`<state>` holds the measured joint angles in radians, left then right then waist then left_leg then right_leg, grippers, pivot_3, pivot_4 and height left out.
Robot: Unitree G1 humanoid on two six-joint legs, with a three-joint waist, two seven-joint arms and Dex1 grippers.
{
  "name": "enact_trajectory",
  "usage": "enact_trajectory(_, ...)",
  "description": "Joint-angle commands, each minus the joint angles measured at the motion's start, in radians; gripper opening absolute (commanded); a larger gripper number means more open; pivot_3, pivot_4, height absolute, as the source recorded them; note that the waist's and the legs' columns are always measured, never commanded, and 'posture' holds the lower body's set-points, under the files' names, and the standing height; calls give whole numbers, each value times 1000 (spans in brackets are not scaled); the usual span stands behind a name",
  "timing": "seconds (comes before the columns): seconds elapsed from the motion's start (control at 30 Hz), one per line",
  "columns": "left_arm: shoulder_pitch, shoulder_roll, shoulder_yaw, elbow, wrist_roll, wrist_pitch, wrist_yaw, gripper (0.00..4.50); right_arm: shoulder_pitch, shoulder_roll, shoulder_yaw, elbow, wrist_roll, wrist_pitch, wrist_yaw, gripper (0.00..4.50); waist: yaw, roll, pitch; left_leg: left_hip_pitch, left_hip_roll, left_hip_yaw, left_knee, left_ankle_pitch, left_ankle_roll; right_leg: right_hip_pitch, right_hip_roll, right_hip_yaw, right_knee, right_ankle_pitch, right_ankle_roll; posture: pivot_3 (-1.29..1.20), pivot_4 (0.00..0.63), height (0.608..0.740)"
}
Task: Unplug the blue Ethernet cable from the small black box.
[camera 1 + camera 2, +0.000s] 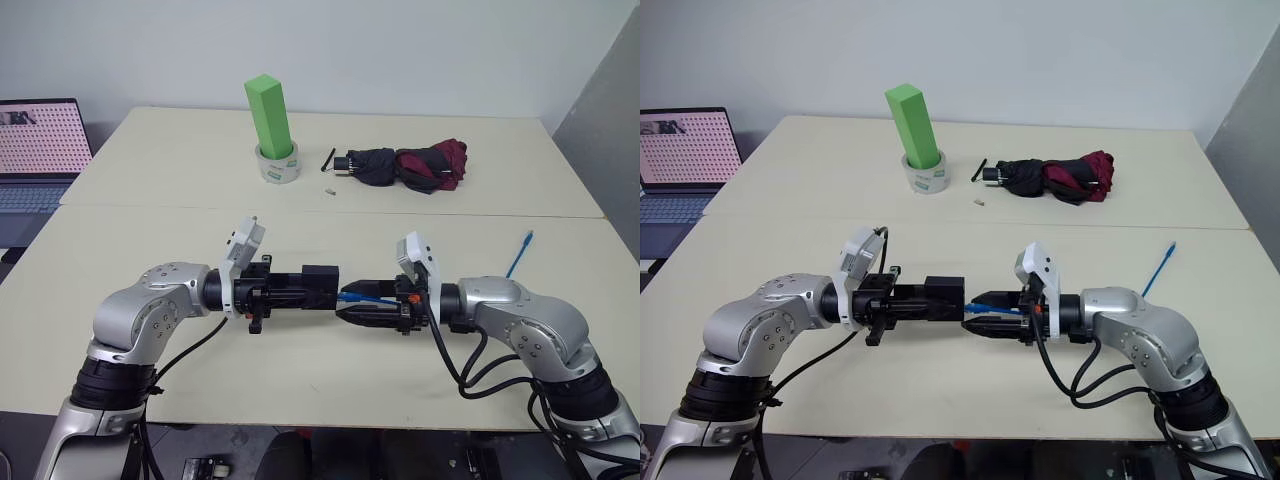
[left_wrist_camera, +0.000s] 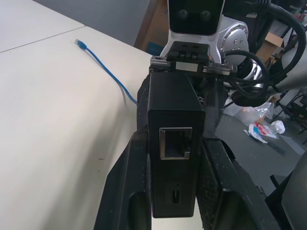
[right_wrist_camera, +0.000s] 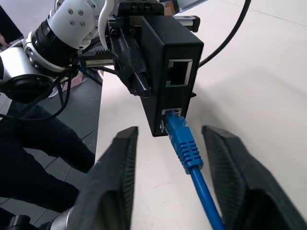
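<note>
My left gripper is shut on the small black box, holding it above the table with its port side toward the right arm. The blue Ethernet cable sits with its plug in the lower port of the box; the upper port is bare. The right gripper is open, one finger on either side of the plug, with a gap to each. From there the cable runs back along the right arm, and its far end lies on the table at the right.
A green block stands in a roll of tape at the back middle. A black-and-maroon folded umbrella lies to its right. A laptop sits off the table's left edge.
</note>
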<state>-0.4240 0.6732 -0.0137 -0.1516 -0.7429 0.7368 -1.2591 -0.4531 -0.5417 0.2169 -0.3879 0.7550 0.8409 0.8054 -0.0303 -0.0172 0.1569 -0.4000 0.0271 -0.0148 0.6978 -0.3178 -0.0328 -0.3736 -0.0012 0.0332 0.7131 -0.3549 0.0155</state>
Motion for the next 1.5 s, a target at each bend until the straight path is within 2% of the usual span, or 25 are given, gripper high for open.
enact_trajectory(0.03,1,13,5,-39,-6,-12,-13,792,-21,0,-19,-14,11,5,27,1249,0,0,0,0,0,0,0,0,0,0,0,0,0,0,0,0,150,740)
enact_trajectory(0.2,8,25,-4,-55,-2,-17,-30,792,-29,-8,-16,-9,15,15,53,105,0,0,0,0,0,0,0,0,0,0,0,0,0,0,0,0,150,740)
enact_trajectory(0.23,11,30,-9,-60,0,-18,-38,792,-31,-9,-17,-8,17,21,61,24,0,0,0,0,0,0,0,0,0,0,0,0,0,0,0,0,150,740)
enact_trajectory(0.47,34,56,-38,-89,13,-35,-73,792,-47,-6,-21,-2,31,62,93,24,0,0,0,0,0,0,0,0,0,0,0,0,0,0,0,0,150,740)
enact_trajectory(0.73,28,43,-33,-64,12,-42,-59,792,-54,-11,-2,-29,19,78,123,24,0,0,0,0,0,0,0,0,0,0,0,0,0,0,0,0,150,740)
enact_trajectory(0.8,28,41,-32,-60,12,-41,-59,792,-52,-18,4,-34,-1,62,126,725,0,0,0,0,0,0,0,0,0,0,0,0,0,0,0,0,150,740)
enact_trajectory(0.93,25,37,-27,-55,8,-37,-57,792,-44,-28,-6,-47,6,70,131,1503,0,0,0,0,0,0,0,0,0,0,0,0,0,0,0,0,150,740)
enact_trajectory(1.1,20,33,-20,-44,3,-33,-54,792,-28,-25,-45,-58,59,110,111,1520,0,0,0,0,0,0,0,-1,3,0,0,0,0,0,0,0,150,740)
enact_trajectory(1.5,25,25,-14,-54,-6,-26,-39,792,-14,1,-38,-43,44,96,83,1520,0,0,0,0,0,0,0,-2,3,0,0,0,0,0,0,0,150,740)
